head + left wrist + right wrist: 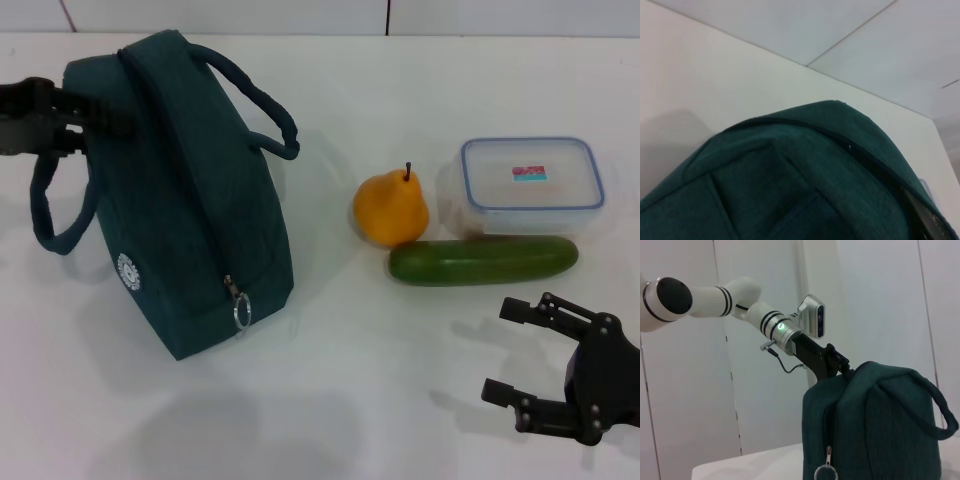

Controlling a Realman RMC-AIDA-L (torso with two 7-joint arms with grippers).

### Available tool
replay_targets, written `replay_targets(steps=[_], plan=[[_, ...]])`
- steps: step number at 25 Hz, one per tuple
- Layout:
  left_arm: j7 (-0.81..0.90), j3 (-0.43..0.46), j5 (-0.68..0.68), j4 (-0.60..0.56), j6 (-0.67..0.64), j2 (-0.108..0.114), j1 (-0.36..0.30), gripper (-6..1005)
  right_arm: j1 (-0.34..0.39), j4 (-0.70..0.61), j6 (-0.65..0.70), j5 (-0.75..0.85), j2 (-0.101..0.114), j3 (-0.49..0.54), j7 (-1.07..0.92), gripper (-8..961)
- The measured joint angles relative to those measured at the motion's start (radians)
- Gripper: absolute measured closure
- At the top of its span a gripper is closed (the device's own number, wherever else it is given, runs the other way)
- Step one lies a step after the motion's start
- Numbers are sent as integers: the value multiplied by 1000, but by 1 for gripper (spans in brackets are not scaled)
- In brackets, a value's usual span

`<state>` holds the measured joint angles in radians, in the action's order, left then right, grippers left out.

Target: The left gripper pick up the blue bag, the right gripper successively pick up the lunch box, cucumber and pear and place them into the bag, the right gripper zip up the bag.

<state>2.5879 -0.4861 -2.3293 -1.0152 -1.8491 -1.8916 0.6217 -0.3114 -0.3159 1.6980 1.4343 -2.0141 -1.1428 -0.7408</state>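
The blue bag (190, 220) stands upright at the table's left, zipper open, its ring pull (241, 310) at the near end. My left gripper (110, 118) sits against the bag's far top corner. The right wrist view shows that gripper (840, 365) touching the top of the bag (880, 425). The lower half of the left wrist view is filled by the bag's fabric (805, 190). The pear (390, 210), cucumber (485, 260) and lunch box (532, 185) lie together at the right. My right gripper (496, 351) hovers open near the front right, short of the cucumber.
The white table (330, 400) runs back to a pale wall. One bag handle (265, 110) arches toward the pear, and the other handle (50, 215) hangs down on the bag's left side.
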Motion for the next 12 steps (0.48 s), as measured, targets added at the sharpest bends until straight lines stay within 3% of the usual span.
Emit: replay_targets(steps=[6, 9, 12], plan=[[-13, 2, 19, 0, 4, 5, -4, 398, 0, 1, 0, 0, 0, 0, 0, 111], [-20, 2, 41, 0, 4, 3, -8, 643, 0, 1, 0, 0, 0, 0, 0, 111], [-26, -3, 45, 0, 4, 2, -8, 764, 0, 1, 1, 0, 0, 0, 0, 111]])
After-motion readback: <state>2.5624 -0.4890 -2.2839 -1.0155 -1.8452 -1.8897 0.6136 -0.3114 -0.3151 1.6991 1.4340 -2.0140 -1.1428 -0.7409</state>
